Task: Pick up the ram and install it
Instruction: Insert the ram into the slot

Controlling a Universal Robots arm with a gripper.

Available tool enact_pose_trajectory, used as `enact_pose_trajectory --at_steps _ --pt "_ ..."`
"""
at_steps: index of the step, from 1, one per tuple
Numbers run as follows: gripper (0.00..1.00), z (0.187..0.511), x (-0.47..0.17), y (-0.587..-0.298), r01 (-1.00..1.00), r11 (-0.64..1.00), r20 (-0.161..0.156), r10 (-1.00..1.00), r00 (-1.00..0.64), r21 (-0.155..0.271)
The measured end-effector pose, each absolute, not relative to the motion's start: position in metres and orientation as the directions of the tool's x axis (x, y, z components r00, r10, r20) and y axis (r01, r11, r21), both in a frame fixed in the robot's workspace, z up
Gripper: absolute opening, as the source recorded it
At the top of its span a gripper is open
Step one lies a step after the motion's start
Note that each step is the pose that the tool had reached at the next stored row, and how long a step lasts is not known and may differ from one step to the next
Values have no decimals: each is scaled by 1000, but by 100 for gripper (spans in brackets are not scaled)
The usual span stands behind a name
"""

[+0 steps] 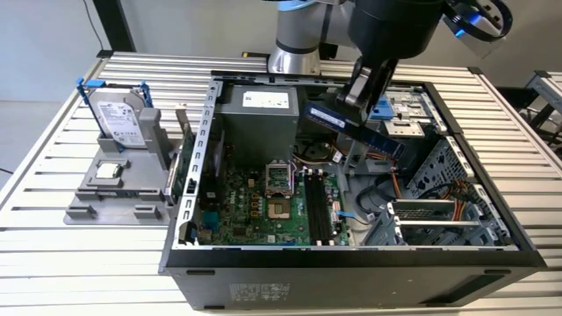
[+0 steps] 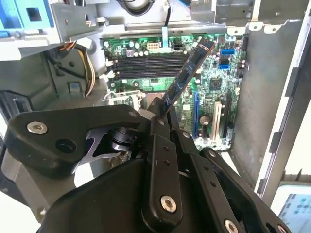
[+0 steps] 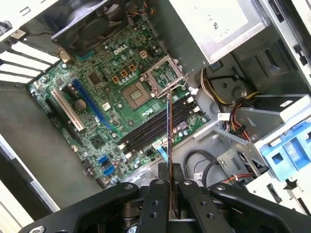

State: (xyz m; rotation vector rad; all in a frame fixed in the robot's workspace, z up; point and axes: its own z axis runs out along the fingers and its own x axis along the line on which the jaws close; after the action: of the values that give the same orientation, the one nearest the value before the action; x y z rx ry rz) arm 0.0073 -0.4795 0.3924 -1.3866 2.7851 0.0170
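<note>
One ram [image 1: 356, 128] is pinched between the gripper's [image 1: 353, 104] pressed-together fingers. It hangs inside the case above the motherboard's black slots [image 1: 320, 210], well apart from them. Its long axis looks tilted and skewed across the slots' run, so I judge it is not yet lined up.

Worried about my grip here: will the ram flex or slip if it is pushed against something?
Probably stiff: the ram juts straight from the gripper with no sag. Likely light, since a pinch near its middle carries it. It could pivot, being gripped only there.
</note>
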Motion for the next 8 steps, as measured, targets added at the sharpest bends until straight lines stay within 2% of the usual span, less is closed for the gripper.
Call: enact_pose_trajectory --at_steps 8 --pt "0 394 7 -479 -731 682 -32 -731 -681 -4"
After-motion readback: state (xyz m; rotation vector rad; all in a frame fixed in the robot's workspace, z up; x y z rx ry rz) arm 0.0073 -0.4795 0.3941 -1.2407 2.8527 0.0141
